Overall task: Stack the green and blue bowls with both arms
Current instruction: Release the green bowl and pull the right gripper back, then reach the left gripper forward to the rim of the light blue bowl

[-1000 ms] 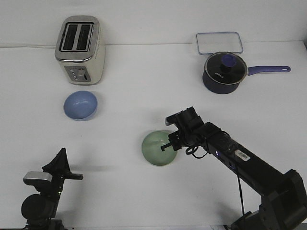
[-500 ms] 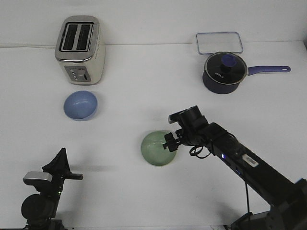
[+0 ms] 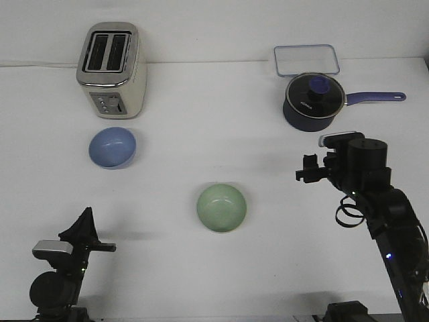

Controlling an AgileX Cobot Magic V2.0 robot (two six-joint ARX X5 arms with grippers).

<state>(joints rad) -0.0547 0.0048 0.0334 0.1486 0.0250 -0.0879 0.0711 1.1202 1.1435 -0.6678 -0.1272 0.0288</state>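
Front view: right tool (image 3: 308,170) well apart from green bowl (image 3: 221,208).

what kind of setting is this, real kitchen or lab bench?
Most likely a lab tabletop staged with kitchen props: a plain white table against a bare wall, with a toaster, a lidded saucepan, and two loose bowls. No counter, sink or stove in view.

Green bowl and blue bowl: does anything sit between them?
No. In the front view only bare white table runs from the blue bowl to the green bowl.
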